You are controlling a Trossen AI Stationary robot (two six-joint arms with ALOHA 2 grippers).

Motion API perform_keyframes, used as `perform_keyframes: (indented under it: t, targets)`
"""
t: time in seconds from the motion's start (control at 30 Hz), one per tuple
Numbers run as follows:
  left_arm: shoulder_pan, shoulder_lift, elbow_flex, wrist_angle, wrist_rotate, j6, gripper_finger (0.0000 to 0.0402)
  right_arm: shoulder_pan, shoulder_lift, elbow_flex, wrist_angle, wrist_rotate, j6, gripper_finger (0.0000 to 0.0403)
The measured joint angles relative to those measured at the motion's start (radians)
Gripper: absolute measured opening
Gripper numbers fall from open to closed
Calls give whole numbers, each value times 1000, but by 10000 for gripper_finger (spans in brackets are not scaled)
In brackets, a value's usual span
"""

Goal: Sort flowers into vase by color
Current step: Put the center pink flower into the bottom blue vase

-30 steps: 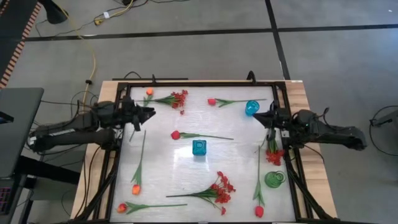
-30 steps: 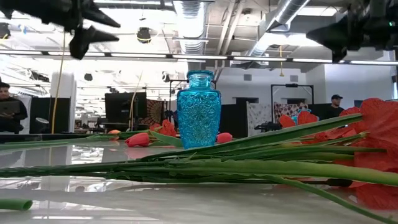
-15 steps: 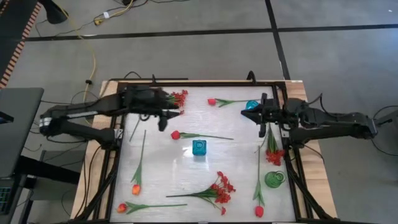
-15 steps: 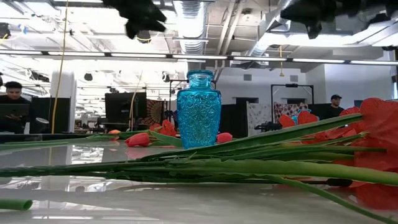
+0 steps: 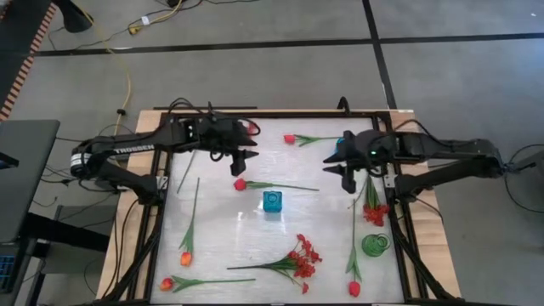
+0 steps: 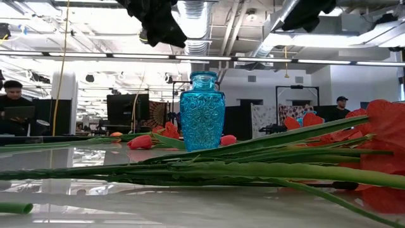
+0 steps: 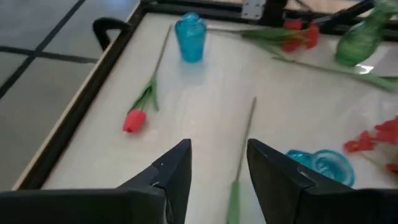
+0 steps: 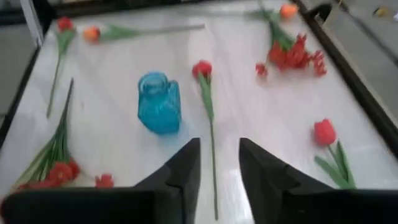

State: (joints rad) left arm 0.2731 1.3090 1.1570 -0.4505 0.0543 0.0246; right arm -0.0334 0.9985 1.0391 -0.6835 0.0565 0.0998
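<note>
Flowers lie flat and scattered on the white table. A red rosebud [image 5: 240, 184] rests left of the middle blue vase [image 5: 272, 201], its stem [image 8: 210, 130] running toward the right. Another red rosebud [image 5: 289, 138] lies at the far edge, a red spray [image 5: 302, 259] near the front, and an orange tulip [image 5: 185, 257] at the front left. My left gripper [image 5: 246, 163] hangs open above the first rosebud. My right gripper [image 5: 337, 170] hangs open above the table right of the middle. It partly covers a second blue vase [image 5: 344, 144].
A green vase [image 5: 374, 245] stands at the front right, with a red spray [image 5: 374, 212] and a long-stemmed red bud [image 5: 354, 289] beside it. A black frame [image 5: 161, 212] rims the table. People show in the room behind [image 6: 12, 104].
Both grippers have left the table's side edges and swung in toward its middle. My left gripper has gone toward the right edge and tipped down from pointing about level. My right gripper has gone toward the left edge and tipped down from pointing about level. No flower has moved.
</note>
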Motion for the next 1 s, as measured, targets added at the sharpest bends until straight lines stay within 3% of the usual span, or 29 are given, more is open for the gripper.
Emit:
perform_keyframes:
  t: [0.13, 0.27, 0.43, 0.6, 0.77, 1.0]
  targets:
    - [22, -15, 1, -39, 14, -2, 167, 26, 92, 46, -85, -89, -27, 196]
    - [24, -16, 0, -101, 17, 10, 195, 117, 169, 65, -160, -187, -254, 226]
    - [24, -16, 0, -146, 17, 28, 220, 236, 254, 65, -192, -188, -456, 232]
    - [24, -16, 0, -141, 16, 29, 221, 301, 336, 65, -266, -188, -525, 232]
    - [24, -16, 0, -141, 14, 43, 222, 281, 395, 65, -272, -185, -521, 224]
    - [24, -17, 0, -169, 12, -8, 222, 124, 496, 67, -94, -183, -426, 217]
